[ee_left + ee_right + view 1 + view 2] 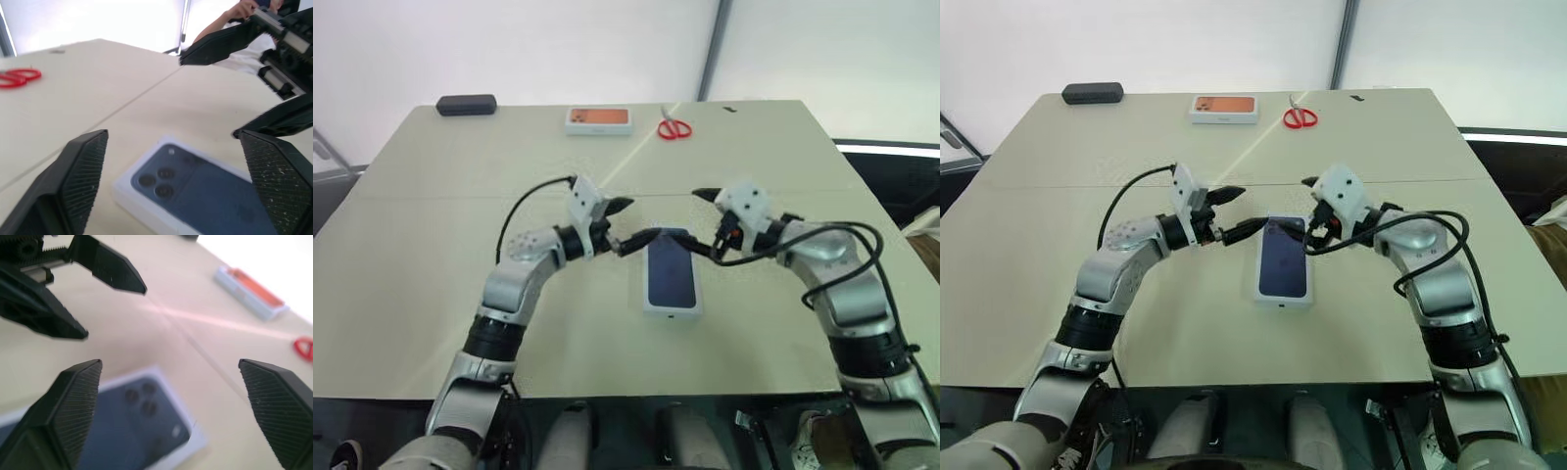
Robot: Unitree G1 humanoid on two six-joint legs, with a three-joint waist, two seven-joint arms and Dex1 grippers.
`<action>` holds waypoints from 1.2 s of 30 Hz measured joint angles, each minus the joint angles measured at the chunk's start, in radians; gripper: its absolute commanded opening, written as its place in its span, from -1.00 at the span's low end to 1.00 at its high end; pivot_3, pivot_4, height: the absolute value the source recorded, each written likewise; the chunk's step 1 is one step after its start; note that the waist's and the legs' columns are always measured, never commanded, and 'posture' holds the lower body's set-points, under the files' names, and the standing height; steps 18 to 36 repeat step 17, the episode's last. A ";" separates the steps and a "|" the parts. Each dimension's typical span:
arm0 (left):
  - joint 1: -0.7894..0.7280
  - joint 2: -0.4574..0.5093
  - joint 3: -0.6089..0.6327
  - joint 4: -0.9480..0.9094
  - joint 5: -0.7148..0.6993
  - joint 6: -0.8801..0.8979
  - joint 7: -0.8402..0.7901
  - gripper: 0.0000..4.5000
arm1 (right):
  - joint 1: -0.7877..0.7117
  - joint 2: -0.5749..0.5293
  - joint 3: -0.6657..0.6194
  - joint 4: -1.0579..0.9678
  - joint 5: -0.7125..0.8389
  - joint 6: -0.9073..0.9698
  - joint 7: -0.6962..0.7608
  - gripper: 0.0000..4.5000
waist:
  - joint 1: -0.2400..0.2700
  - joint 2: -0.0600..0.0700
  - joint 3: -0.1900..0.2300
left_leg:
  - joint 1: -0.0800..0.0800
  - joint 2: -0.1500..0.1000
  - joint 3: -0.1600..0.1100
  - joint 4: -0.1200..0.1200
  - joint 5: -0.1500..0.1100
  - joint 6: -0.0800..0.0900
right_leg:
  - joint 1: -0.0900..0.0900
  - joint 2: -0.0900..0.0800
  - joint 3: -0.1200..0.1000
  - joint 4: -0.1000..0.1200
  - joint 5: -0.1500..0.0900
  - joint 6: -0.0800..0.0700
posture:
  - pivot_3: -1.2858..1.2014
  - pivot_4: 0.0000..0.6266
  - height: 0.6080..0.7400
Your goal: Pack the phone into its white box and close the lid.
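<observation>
Closed white cardboard lid (671, 274) with glossy navy phone print, beige matte table (431, 245), left gripper (619, 224) and right gripper (710, 220) ribbed black fingers spread apart, holding nothing

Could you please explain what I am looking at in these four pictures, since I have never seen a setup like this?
It is a humanoid robot with two arms, each ending in a two-fingered hand. Two pictures come from cameras in its head, looking down over a beige table. The other two come from a camera on each wrist, looking out between that hand's black fingers.

On the table lies a closed white box whose lid is printed with a dark blue phone picture. The left hand and right hand hover at its far end, both open and holding nothing.

Along the far edge are a black oblong case, a white box with an orange picture and red scissors.
</observation>
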 measured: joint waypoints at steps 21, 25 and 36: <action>0.488 0.407 0.256 -0.090 -0.051 -0.077 -0.154 1.00 | 0.384 -0.222 -0.137 -0.036 0.067 -0.105 0.150 0.98 | -0.001 0.001 0.001 | -0.006 0.003 0.002 -0.001 0.000 0.000 | -0.008 -0.003 0.004 0.001 -0.002 -0.004 | 0.03 -0.52 1.00; 0.488 0.407 0.256 -0.090 -0.051 -0.077 -0.154 1.00 | 0.384 -0.222 -0.137 -0.036 0.067 -0.105 0.150 0.98 | -0.001 0.001 0.001 | -0.006 0.003 0.002 -0.001 0.000 0.000 | -0.008 -0.003 0.004 0.001 -0.002 -0.004 | 0.03 -0.52 1.00; 0.488 0.407 0.256 -0.090 -0.051 -0.077 -0.154 1.00 | 0.384 -0.222 -0.137 -0.036 0.067 -0.105 0.150 0.98 | -0.001 0.001 0.001 | -0.006 0.003 0.002 -0.001 0.000 0.000 | -0.008 -0.003 0.004 0.001 -0.002 -0.004 | 0.03 -0.52 1.00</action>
